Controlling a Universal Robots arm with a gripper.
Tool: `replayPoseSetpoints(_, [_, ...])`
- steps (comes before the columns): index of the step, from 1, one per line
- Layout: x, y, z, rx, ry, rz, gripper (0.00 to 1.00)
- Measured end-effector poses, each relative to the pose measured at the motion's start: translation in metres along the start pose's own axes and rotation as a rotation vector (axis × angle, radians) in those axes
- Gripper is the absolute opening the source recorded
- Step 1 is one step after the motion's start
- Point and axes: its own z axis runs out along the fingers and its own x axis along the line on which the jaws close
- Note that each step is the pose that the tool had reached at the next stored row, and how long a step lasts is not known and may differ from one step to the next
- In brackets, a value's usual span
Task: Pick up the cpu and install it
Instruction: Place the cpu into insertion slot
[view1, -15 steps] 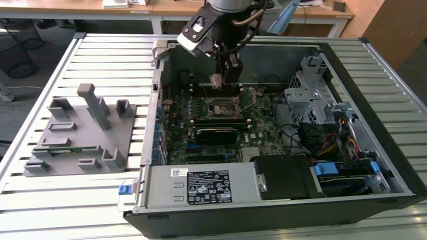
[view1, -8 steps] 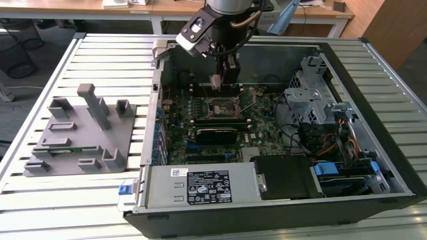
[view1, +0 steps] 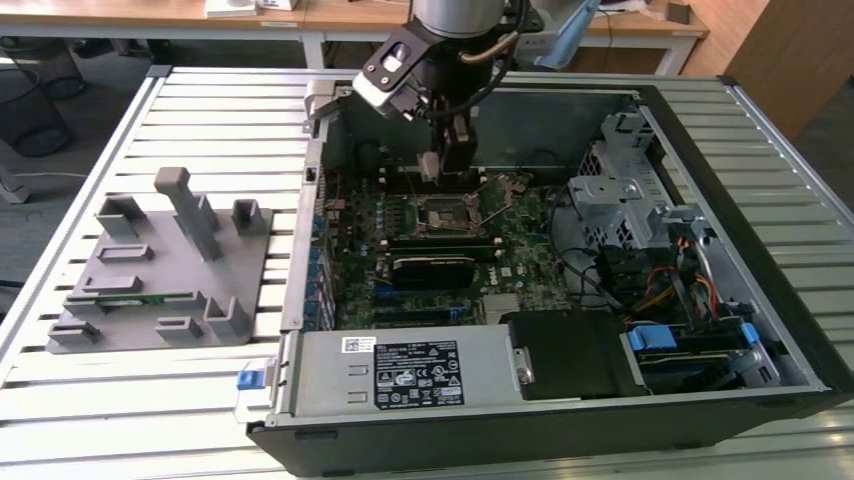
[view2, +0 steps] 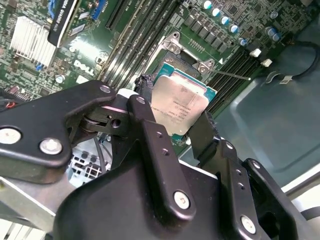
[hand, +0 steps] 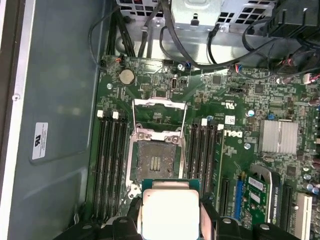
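- Tool (view1: 446, 168): we found it clamped on the cpu (view2: 181, 106) (silver lid facing both wrist cameras).
- Socket (hand: 155, 159): we logged its frame raised, cpu near, not seated.

Case (view1: 534, 440) lies on counter (view1: 200, 100); fixture (view1: 134, 290) beside it at exterior view's left. The cpu (hand: 169, 214) sits between jaws, over motherboard (hand: 235, 100), near socket (hand: 154, 160).

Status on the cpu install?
Gripper shut on cpu, hovering over motherboard. Socket open, load plate raised, no chip seated. Nothing seen between cpu and socket.
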Motion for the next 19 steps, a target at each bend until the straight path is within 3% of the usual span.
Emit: replayPoseSetpoints(19, [-0.0002,0.0008,0.0157,0.0015,0.0003,0.0,0.54])
